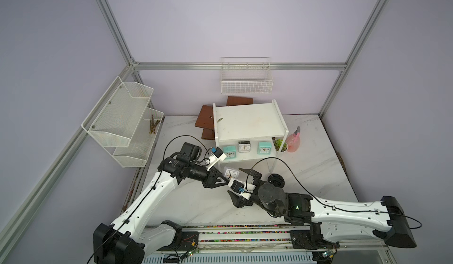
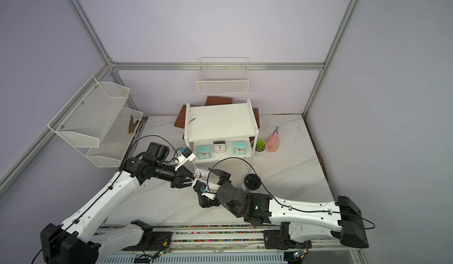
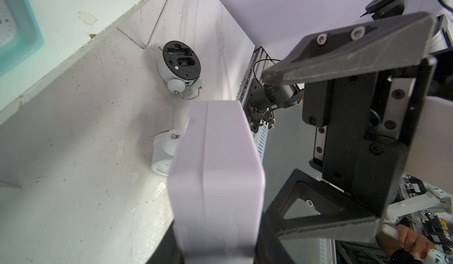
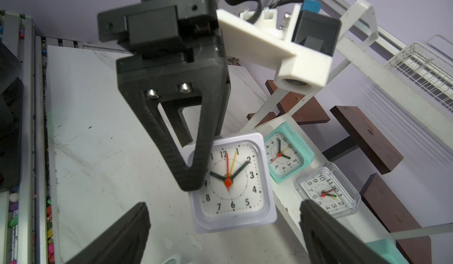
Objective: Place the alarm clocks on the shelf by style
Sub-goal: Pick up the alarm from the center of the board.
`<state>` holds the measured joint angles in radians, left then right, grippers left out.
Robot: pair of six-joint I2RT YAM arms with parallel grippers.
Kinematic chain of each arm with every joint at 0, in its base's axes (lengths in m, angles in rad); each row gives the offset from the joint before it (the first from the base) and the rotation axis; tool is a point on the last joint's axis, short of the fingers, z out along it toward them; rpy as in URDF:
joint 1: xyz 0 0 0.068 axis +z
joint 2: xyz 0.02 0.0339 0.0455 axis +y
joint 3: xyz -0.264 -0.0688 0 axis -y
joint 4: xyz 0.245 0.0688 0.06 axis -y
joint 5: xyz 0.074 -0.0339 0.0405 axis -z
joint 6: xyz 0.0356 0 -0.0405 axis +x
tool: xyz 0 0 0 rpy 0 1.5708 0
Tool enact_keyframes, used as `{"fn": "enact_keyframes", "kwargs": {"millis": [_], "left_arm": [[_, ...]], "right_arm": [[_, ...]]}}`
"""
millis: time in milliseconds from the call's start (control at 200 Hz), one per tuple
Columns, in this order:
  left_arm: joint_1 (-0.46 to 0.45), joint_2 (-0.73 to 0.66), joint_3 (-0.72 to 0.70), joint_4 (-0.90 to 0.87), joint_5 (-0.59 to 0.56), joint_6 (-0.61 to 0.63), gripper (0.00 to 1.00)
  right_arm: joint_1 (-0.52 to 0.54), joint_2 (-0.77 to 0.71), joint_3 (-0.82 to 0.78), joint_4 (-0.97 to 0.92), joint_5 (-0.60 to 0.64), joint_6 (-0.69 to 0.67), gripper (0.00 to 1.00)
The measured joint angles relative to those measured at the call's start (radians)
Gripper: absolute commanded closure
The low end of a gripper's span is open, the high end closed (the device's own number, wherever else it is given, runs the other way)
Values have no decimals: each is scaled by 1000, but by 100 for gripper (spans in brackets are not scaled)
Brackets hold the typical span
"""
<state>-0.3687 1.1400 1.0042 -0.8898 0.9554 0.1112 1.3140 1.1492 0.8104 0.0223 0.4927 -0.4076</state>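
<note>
The left gripper (image 1: 226,178) is clenched on a whitish-grey square clock (image 4: 230,181), one finger lying across the corner of the dial near the nine and the other behind the case, so the clock hangs off its fingertips, clear of the marble tabletop (image 1: 313,157). Facing it, the right gripper (image 4: 224,204) is spread wide and empty, its two fingers flanking the clock's lower edge without touching it. Just beyond the held clock, further out from both grippers, stands the shelf (image 1: 247,120): its lower board carries a mint-green clock (image 1: 229,152) nearest the left gripper, a clear-cased clock (image 1: 244,146) with a black top past it, and a second mint-green clock (image 1: 264,148) furthest along. Off to the right gripper's outer side, a round twin-bell clock (image 3: 181,62) lies face down on the table with its black back up, and another twin-bell clock (image 3: 161,157) sits half hidden behind the held one. The square clock looks like a light, rigid plastic box with a smooth shell and a clear lens, so it probably slips or pivots easily in a pinch at one corner. A steadier hold would likely span the two flat side walls, mid-height, keeping the fingers off the lens.
</note>
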Motion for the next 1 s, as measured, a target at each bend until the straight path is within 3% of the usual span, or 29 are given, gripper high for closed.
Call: {"fn": "enact_keyframes", "kwargs": {"millis": [335,600,1000], "left_arm": [[0,1,0,-6,3,0,80],[0,1,0,-10,8,0,80],[0,1,0,-9,10,0,80]], "right_arm": [[0,61,0,81,36,-25,0],[0,88,0,121,45,-24,14],[0,114,0,145,72,-22,20]]}}
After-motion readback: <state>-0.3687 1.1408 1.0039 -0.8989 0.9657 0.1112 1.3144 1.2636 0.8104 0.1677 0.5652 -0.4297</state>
